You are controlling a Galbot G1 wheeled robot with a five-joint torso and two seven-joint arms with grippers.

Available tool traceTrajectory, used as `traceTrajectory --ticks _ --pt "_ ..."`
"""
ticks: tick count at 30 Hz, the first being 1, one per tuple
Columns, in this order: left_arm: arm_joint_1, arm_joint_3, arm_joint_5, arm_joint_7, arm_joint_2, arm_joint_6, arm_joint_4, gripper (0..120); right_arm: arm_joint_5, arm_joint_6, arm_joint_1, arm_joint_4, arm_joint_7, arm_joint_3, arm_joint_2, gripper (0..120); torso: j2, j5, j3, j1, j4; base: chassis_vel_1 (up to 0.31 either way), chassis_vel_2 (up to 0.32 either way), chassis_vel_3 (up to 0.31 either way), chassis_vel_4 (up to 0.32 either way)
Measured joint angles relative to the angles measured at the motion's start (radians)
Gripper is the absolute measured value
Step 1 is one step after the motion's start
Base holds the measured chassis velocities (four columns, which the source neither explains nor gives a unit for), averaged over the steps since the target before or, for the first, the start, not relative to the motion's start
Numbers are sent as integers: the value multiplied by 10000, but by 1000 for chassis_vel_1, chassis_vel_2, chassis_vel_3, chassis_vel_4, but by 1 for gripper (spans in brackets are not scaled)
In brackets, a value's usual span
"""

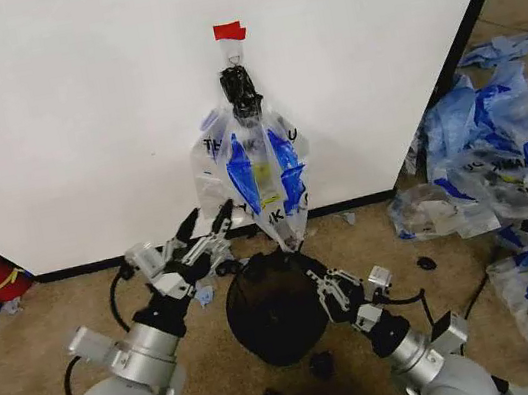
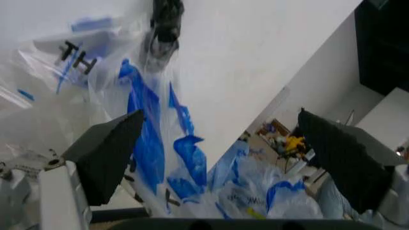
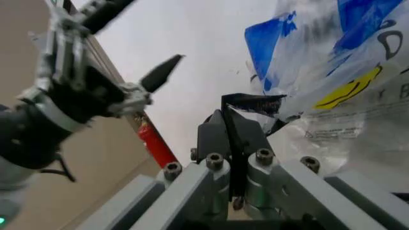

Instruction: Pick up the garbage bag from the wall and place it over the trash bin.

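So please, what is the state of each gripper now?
Left gripper: open, empty, beside the garbage bag.
Right gripper: closed, pinching thin black plastic at the bag's lower end.

We're seeing thin, glossy, crinkly plastic on the garbage bag (image 1: 258,173) — clear film with blue patches. The wall (image 1: 77,107) looks smooth and matt white. The trash bin (image 1: 275,307) is black wire mesh, the floor (image 1: 29,369) rough tan carpet — and the left tool (image 1: 205,230) has matt black fingers on brushed metal.

Left hand (image 1: 205,222) raised forward, fingers spread wide; right hand (image 1: 301,264) lower, fingers pressed together
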Motion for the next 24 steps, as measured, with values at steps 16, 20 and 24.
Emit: traceTrajectory --ticks 16,20,24 --pt "-3379 1627 -1106 -242 971 -230 2075 96 241 2 875 -405 -8 -1027 3 0 0 2 0 0 1 0 0 0 0" --pt "-3781 1926 -1110 -244 1025 -312 2397 96 234 2 773 -401 -5 -933 -31 0 0 3 0 0 3 0 0 0 0" --pt "-4178 2430 -1126 -253 1044 -376 2681 96 214 2 526 -319 -2 -692 -93 0 0 3 -1 0 4 0 0 0 0"
